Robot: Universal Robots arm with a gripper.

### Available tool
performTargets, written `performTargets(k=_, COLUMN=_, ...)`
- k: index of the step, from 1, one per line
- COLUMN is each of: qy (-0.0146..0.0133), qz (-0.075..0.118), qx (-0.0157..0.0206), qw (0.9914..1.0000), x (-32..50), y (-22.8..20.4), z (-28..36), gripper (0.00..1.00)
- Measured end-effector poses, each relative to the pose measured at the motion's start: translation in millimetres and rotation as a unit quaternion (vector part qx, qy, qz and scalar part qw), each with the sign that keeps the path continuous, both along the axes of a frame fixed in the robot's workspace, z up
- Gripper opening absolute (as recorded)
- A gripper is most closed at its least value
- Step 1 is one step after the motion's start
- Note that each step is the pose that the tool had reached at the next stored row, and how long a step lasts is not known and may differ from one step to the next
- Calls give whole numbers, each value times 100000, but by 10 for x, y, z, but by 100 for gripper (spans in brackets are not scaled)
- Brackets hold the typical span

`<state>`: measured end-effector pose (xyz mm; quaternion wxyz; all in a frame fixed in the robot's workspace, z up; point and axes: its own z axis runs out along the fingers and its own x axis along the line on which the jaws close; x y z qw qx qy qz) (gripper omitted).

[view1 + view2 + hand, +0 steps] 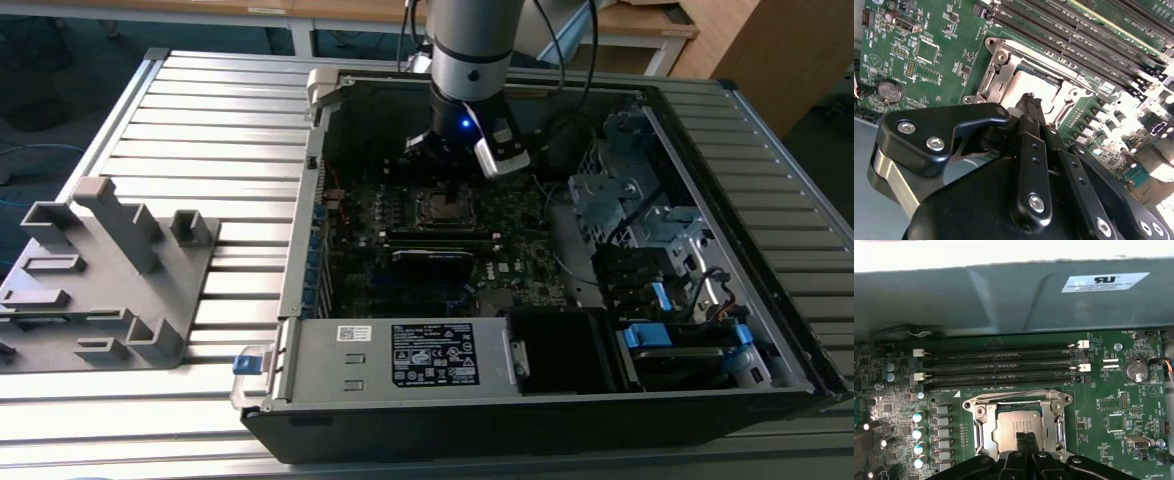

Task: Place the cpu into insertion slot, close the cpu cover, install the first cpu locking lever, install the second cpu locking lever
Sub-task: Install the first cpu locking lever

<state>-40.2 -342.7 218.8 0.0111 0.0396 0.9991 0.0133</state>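
Inside the open computer case lies the dark green motherboard (400, 280). Its insertion slot (447, 206) is under my arm. The cpu (1016, 427), grey and square, sits in the insertion slot (1064, 399). The silvery cpu cover (985, 432) lies down around it as a frame. A thin wire locking lever (1014, 396) runs along the slot's edge toward the memory slots; I cannot tell if it is latched. My gripper (1026, 437) hovers just over the cpu with its dark fingers pressed together and nothing between them. In the second wrist view the gripper (1030, 100) points at the cpu (1041, 85).
Long black memory slots (999, 367) run beside the socket, with a row of capacitors (918, 417) and a coin battery (1135, 371) nearby. The case wall (1004, 295) rises close behind. Drive cages (641, 200) and a power supply (400, 355) occupy the case. A grey fixture (107, 270) stands on the table.
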Motion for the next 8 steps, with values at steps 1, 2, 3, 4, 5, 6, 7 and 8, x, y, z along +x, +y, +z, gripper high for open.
performTargets(k=1, qy=-4, qz=-144, qx=7, qw=100000, x=0, y=-1, z=0, gripper=10)
performTargets(k=2, qy=-3, qz=-144, qx=5, qw=100000, x=0, y=-1, z=0, gripper=10)
performTargets(k=3, qy=-2, qz=-144, qx=2, qw=100000, x=0, y=-1, z=0, gripper=10)
performTargets(k=4, qy=-3, qz=-146, qx=4, qw=100000, x=0, y=-1, z=-1, gripper=10)
performTargets(k=5, qy=-3, qz=-146, qx=4, qw=100000, x=0, y=-1, z=0, gripper=10)
performTargets(k=6, qy=0, qz=-145, qx=-1, qw=100000, x=0, y=-1, z=0, gripper=10)
performTargets(k=7, qy=7, qz=-145, qx=-17, qw=100000, x=0, y=-2, z=7, gripper=10)
performTargets(k=8, qy=2, qz=-145, qx=-8, qw=100000, x=0, y=-2, z=13, gripper=10)
